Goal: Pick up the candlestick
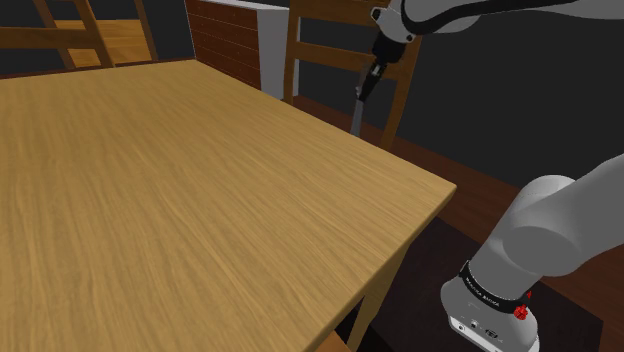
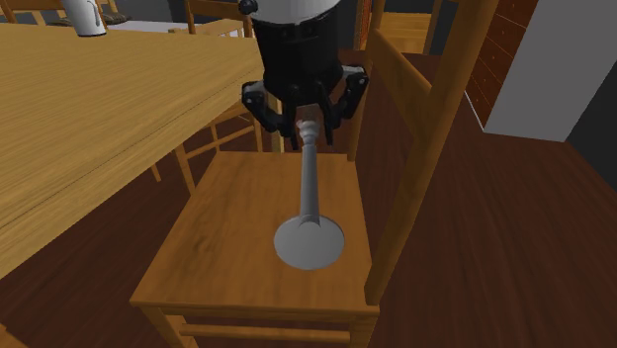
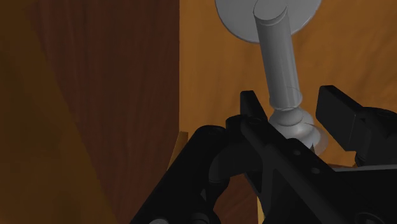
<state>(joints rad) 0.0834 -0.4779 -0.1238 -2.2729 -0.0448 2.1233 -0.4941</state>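
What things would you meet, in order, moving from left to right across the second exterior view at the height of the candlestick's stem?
Wooden table → candlestick → chair's back post → dark wooden floor.

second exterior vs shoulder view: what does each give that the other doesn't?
Second exterior: the full grey candlestick, its round base over the chair seat, and a white object at the table's far end. Shoulder: the arm's lower joint beside the table's corner, and the wide bare tabletop. Both: the gripper at the candlestick's top, the wooden table and the chair back.
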